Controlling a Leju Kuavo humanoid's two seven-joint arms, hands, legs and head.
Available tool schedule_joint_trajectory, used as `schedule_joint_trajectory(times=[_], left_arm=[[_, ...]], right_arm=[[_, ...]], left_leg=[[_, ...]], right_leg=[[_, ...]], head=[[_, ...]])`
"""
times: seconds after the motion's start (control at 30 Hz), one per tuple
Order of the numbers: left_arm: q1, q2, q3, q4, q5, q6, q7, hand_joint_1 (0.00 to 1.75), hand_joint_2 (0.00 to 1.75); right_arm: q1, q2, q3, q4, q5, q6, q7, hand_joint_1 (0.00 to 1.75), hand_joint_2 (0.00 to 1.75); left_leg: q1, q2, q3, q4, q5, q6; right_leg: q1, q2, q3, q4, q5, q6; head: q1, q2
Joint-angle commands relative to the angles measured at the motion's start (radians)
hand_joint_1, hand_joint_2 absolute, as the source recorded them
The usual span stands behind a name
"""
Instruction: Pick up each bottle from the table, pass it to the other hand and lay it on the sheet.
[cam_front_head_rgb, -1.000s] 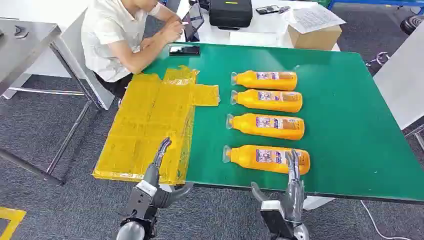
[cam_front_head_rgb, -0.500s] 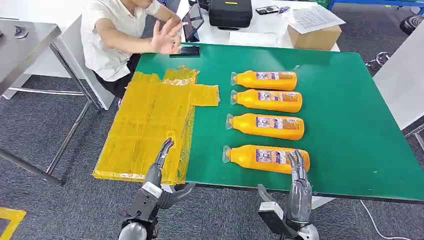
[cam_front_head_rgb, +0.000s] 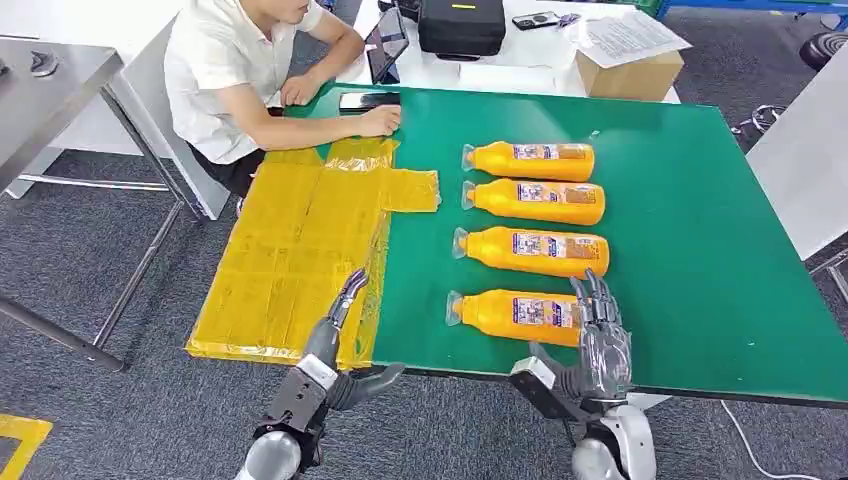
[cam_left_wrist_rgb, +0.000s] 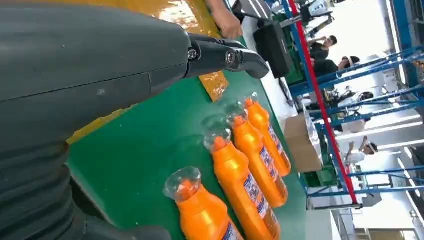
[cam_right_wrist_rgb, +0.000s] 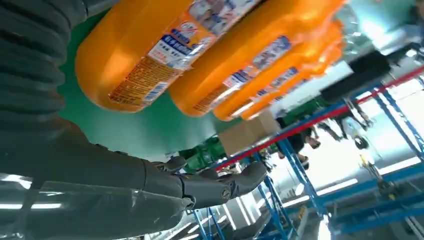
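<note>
1. A green table (cam_front_head_rgb: 700, 250) stands on grey carpet, with a white table behind it and a steel table at the far left

2. A yellow sheet (cam_front_head_rgb: 300, 250) covers the green table's left part and hangs over its left and near edges

3. Four orange bottles lie on their sides in a column right of the sheet, clear caps pointing toward it: the nearest bottle (cam_front_head_rgb: 515, 315), the second bottle (cam_front_head_rgb: 535, 252), the third bottle (cam_front_head_rgb: 535, 200) and the farthest bottle (cam_front_head_rgb: 530, 160). None touches the sheet

4. The right hand (cam_front_head_rgb: 590, 345) is raised at the table's near edge, fingers straight and apart, thumb out to the side, holding nothing. Its fingers cover the base end of the nearest bottle in the head view (whether they touch it cannot be told)

5. The left hand (cam_front_head_rgb: 335, 345) reaches over the sheet's near right corner, fingers stretched forward, thumb spread wide, holding nothing

6. A person in a white shirt (cam_front_head_rgb: 230, 80) sits at the far left corner, one hand resting on the green surface beside a black phone (cam_front_head_rgb: 368, 100), just beyond the sheet's far edge

7. On the white table sit a tablet (cam_front_head_rgb: 388, 42), a black case (cam_front_head_rgb: 460, 25) and a cardboard box (cam_front_head_rgb: 630, 70) with paper on top
</note>
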Motion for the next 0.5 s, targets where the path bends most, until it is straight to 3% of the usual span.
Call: schedule_joint_trajectory(times=[0.03,0.33,0.5], left_arm=[[-0.086,-0.007,-0.034,0.133,0.011,-0.036,0.003,0.00,1.75],[-0.081,-0.010,-0.045,0.130,0.025,-0.055,0.009,0.00,1.75],[-0.068,-0.012,-0.049,0.114,0.030,-0.060,0.020,0.00,1.75]], right_arm=[[-0.249,-0.114,0.056,0.374,0.099,0.081,0.105,0.00,1.75],[-0.296,-0.112,0.105,0.426,0.140,0.146,0.162,0.00,1.75],[-0.304,-0.140,0.159,0.441,0.200,0.212,0.251,0.00,1.75]], left_leg=[[0.001,0.003,0.005,-0.002,-0.001,-0.002],[0.001,0.002,0.004,-0.001,-0.001,-0.002],[0.001,0.001,0.002,-0.001,-0.001,-0.001]], right_leg=[[0.001,0.004,0.005,-0.002,0.001,-0.003],[0.001,0.002,0.004,-0.001,0.000,-0.002],[0.001,0.001,0.002,-0.001,0.000,-0.001]], head=[[0.000,0.000],[0.000,0.000],[0.000,0.000]])
